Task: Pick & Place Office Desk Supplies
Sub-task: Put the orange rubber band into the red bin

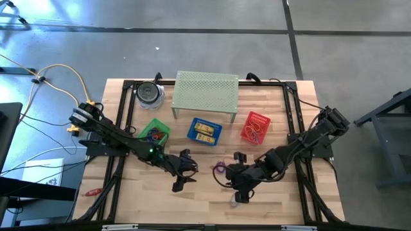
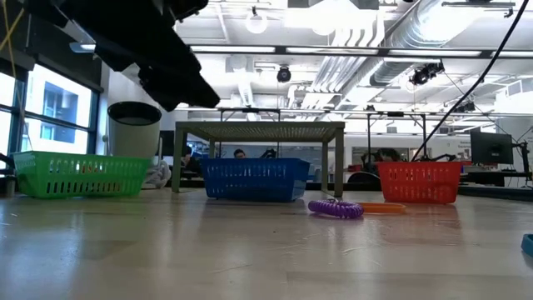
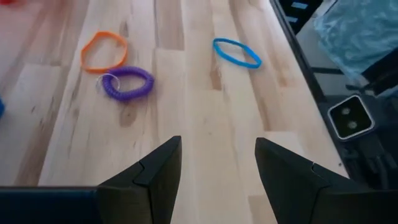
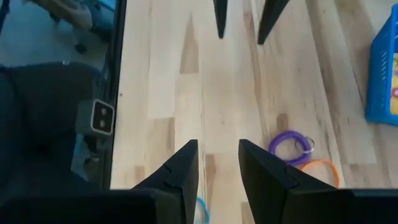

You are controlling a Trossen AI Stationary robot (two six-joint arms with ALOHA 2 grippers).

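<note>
A purple coil loop (image 3: 127, 83) lies flat on the wooden table (image 1: 205, 205) with an orange band loop (image 3: 104, 51) beside it. A blue band loop (image 3: 236, 52) lies flat a little apart. In the high view the purple coil (image 1: 219, 168) sits between my two grippers. My left gripper (image 1: 183, 170) hovers open to its left, fingers apart with bare wood between them (image 3: 217, 168). My right gripper (image 1: 232, 178) hovers open to its right, nothing between its fingers (image 4: 217, 165). The right wrist view shows the coil (image 4: 290, 146) and orange loop (image 4: 320, 171) off to one side.
A green basket (image 1: 154, 133), a blue basket (image 1: 204, 131) and a red basket (image 1: 255, 126) stand in a row toward the far side, in front of a pale mesh shelf (image 1: 205, 95). A round container (image 1: 149, 93) stands at the far left. A black frame (image 1: 122, 115) borders the table.
</note>
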